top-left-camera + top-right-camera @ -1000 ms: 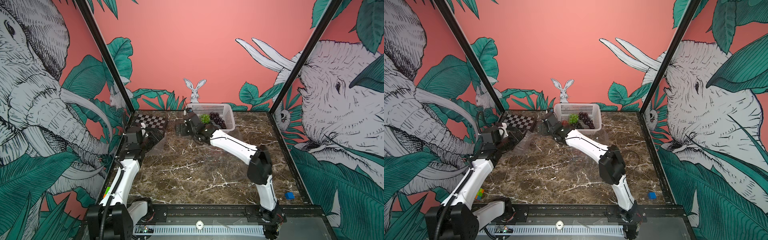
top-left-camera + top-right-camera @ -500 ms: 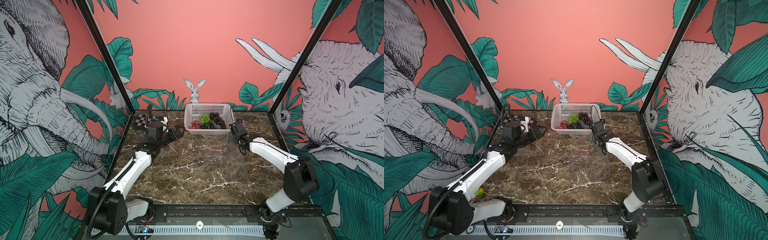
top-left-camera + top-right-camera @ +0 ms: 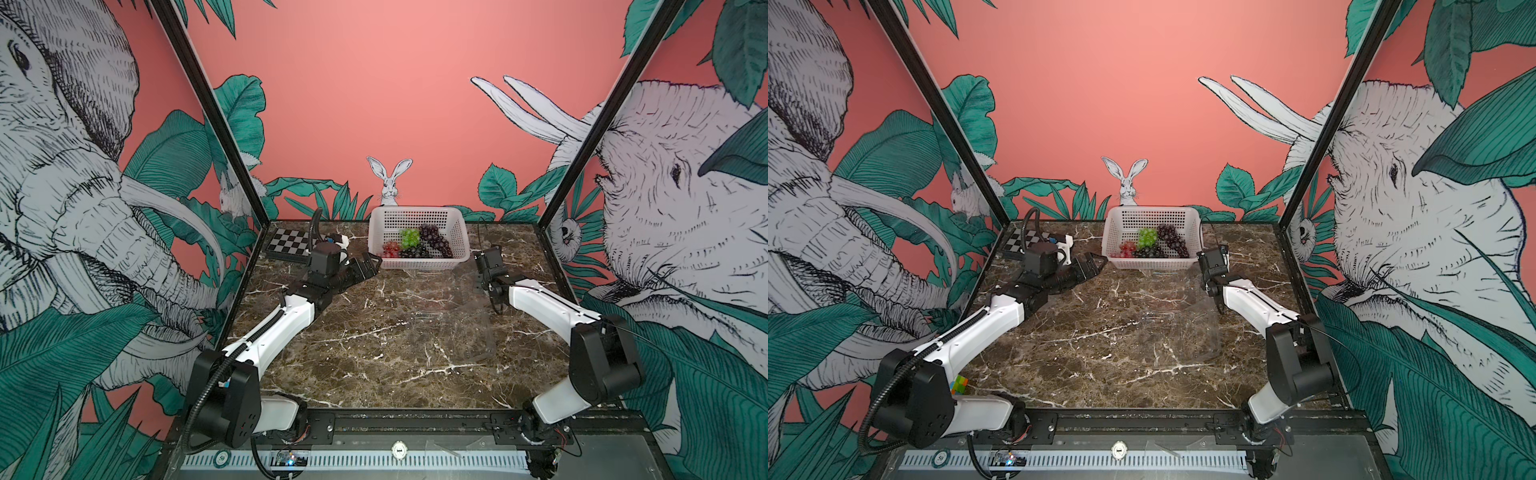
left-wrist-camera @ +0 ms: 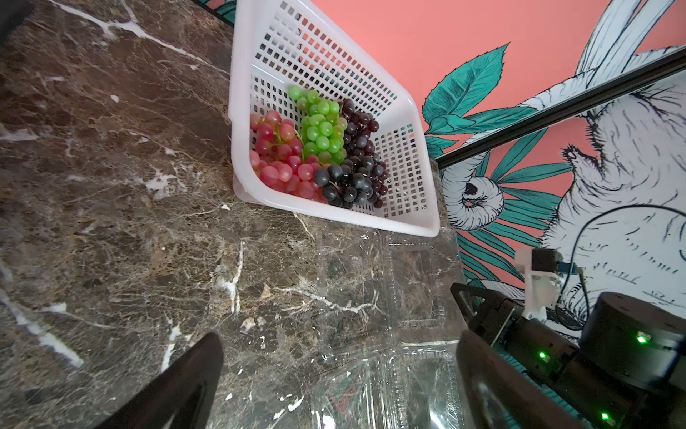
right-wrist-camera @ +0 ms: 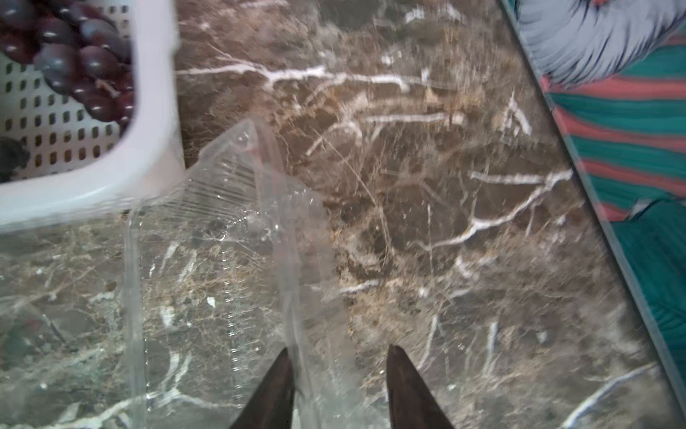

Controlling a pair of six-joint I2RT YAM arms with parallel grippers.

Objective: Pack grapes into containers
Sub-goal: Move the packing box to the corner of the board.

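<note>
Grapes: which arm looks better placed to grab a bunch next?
Left, probably: the left gripper, open, sits beside the basket, facing the grapes. The right gripper straddles a container wall.

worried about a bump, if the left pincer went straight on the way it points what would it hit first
Probably the white perforated basket, at its near wall by the red grapes: the open left pincer points there over the marble tabletop. Depth is unclear, so not certain.

The right gripper (image 5: 339, 349) crossed to the basket's (image 3: 415, 216) right, jaws narrowing astride a container (image 5: 230, 208) wall. The left gripper (image 3: 368, 266) reached forward — nearer the basket
</note>
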